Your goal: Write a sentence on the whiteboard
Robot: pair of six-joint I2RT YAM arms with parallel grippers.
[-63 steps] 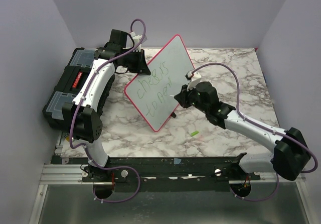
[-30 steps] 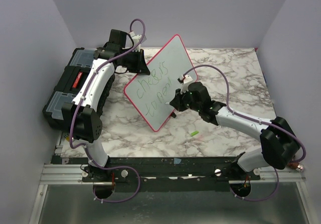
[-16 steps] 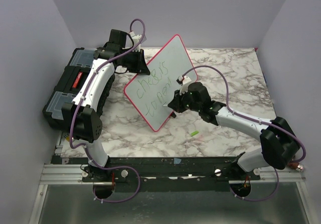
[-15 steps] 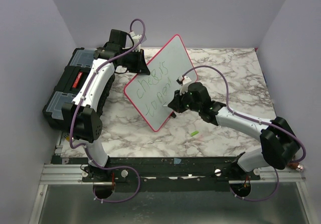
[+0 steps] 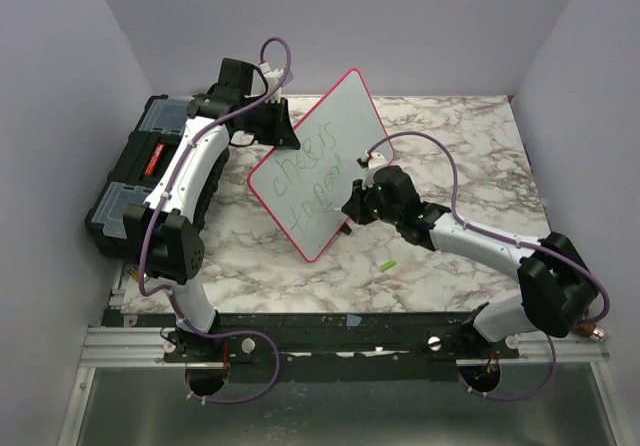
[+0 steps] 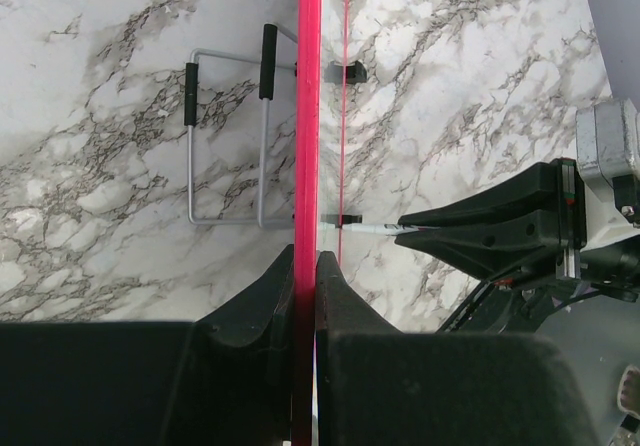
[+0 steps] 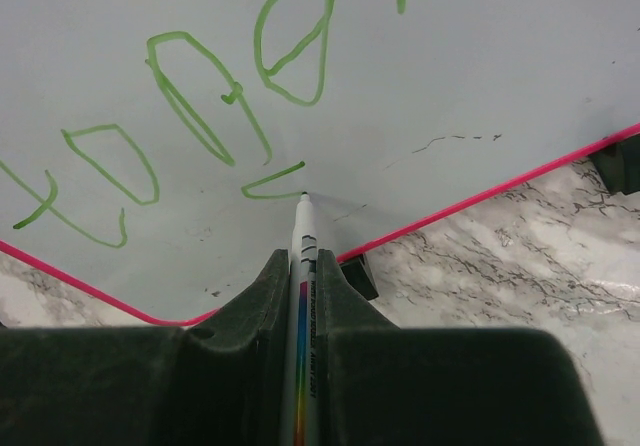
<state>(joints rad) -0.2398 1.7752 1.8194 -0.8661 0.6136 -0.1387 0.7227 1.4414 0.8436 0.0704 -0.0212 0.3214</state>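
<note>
The whiteboard [image 5: 325, 151], white with a pink rim, stands tilted on the marble table. My left gripper [image 5: 284, 132] is shut on its upper left edge; in the left wrist view the rim [image 6: 308, 116] runs edge-on between the fingers of that gripper [image 6: 306, 258]. The sentence [image 5: 305, 176] is in green, two lines showing. My right gripper [image 5: 352, 206] is shut on a white marker [image 7: 303, 256]. The marker tip touches the board [image 7: 450, 86] at the end of a fresh green stroke [image 7: 270, 184], near the lower rim. The right gripper [image 7: 303, 264] points straight at the board.
A black toolbox [image 5: 140, 181] lies at the left under the left arm. A small green cap [image 5: 386, 265] lies on the table in front of the board. A wire stand [image 6: 225, 141] lies behind the board. Purple walls close in the sides and back.
The right gripper moved left to the board with the marker, then slid slightly right along the second line, adding a stroke. The left arm and the board stayed still.
</note>
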